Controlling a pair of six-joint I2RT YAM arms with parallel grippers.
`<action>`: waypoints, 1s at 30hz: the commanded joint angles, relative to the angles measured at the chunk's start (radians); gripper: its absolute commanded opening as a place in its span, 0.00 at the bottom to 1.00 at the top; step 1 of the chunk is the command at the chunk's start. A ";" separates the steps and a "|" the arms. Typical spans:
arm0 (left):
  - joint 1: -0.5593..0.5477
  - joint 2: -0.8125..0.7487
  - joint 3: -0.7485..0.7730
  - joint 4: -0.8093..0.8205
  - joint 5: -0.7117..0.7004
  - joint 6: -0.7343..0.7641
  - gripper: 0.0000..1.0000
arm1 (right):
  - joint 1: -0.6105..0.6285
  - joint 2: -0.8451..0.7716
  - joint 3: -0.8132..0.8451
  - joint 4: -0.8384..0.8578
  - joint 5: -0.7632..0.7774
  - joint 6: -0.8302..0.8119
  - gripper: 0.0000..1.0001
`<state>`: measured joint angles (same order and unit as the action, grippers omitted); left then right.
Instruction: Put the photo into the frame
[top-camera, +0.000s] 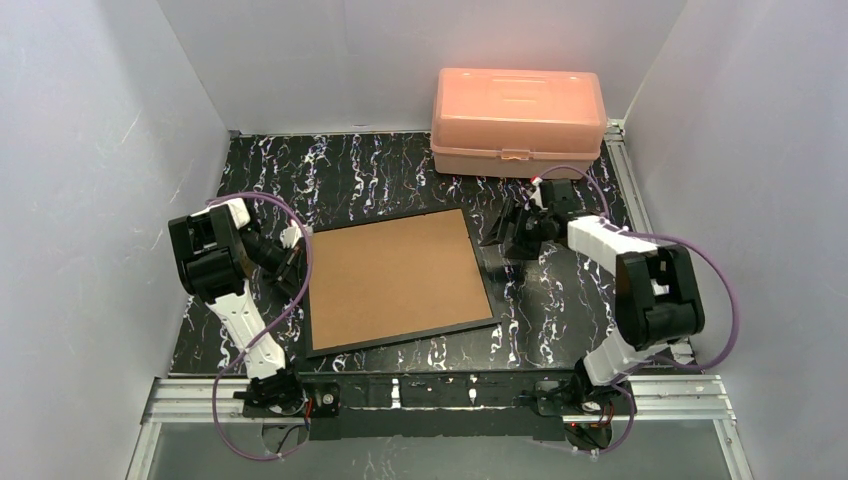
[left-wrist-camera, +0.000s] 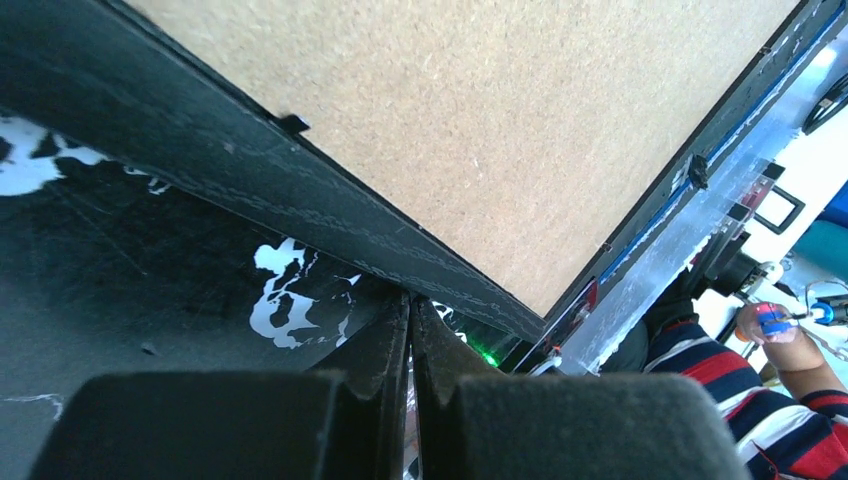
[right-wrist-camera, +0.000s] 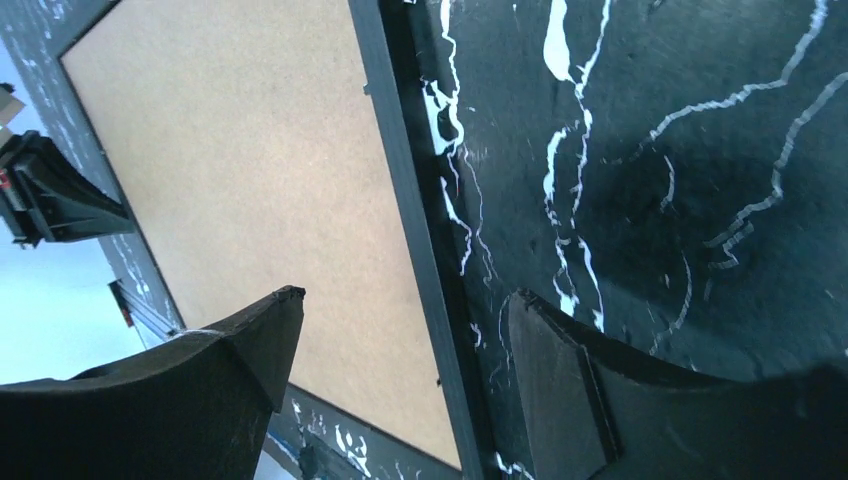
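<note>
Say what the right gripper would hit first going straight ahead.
Probably the frame's black edge, lying between the open right gripper's fingers; depth is unclear, so possibly the tabletop beside it.

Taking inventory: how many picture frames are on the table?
1: the frame lies back-up in the middle of the table. The closed pink box behind it could hide others.

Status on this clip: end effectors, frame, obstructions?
Left end effector shut, right end effector open, flanking the frame. Frame lies back-up; photo not seen. Pink box behind, apart.
</note>
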<state>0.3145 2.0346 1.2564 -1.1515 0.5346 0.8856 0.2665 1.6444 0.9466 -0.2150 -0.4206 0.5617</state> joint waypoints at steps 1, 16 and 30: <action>0.000 -0.025 0.031 0.016 0.028 -0.014 0.00 | -0.020 -0.093 -0.046 -0.023 -0.110 -0.035 0.82; 0.001 -0.018 0.044 0.014 0.033 -0.050 0.00 | 0.017 -0.101 -0.171 0.031 -0.236 0.012 0.81; 0.001 -0.019 0.049 0.013 0.029 -0.053 0.00 | 0.023 -0.080 -0.196 0.068 -0.246 0.035 0.80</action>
<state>0.3149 2.0350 1.2861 -1.1248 0.5388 0.8291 0.2829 1.5536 0.7658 -0.1921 -0.6369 0.5800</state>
